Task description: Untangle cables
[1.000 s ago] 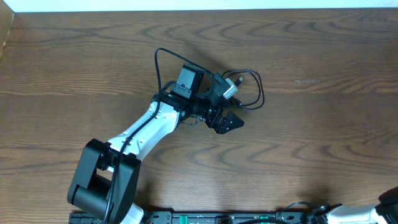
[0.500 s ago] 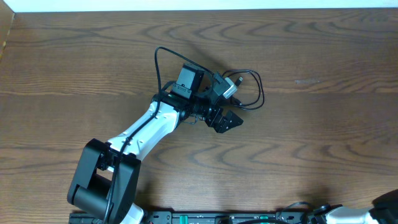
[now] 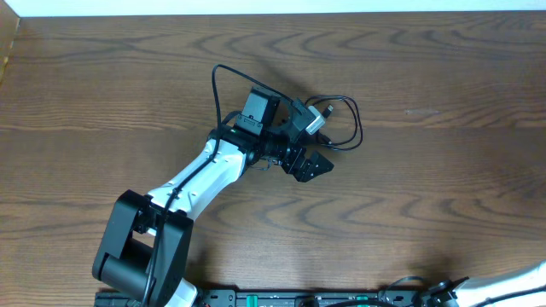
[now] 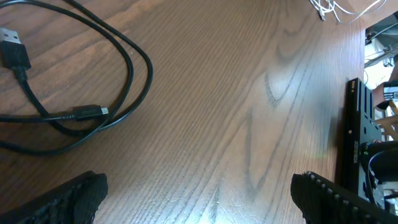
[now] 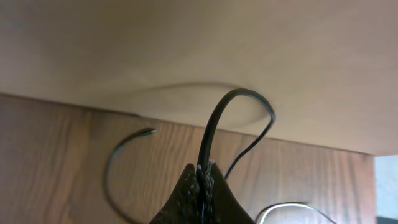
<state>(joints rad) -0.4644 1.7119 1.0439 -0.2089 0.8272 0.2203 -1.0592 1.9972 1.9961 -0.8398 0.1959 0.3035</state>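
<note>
The wooden table [image 3: 444, 77] is lying under the left arm [image 3: 200, 175], which is reaching over its middle. The left gripper [image 3: 314, 141] is hanging there with its jaws spread wide, grasping nothing. In the right wrist view, the right gripper [image 5: 202, 180] is clenching a thin black cord [image 5: 211, 127] that is arching up from its tips. A black USB cable [image 4: 147, 68] is lying in loose loops just beside the left gripper, showing its USB-A plug [image 4: 13, 55] and its small plug [image 4: 93, 112].

table [image 3: 444, 77]: dark wood grain | beyond far edge: pale strip [image 3: 256, 7]
</note>
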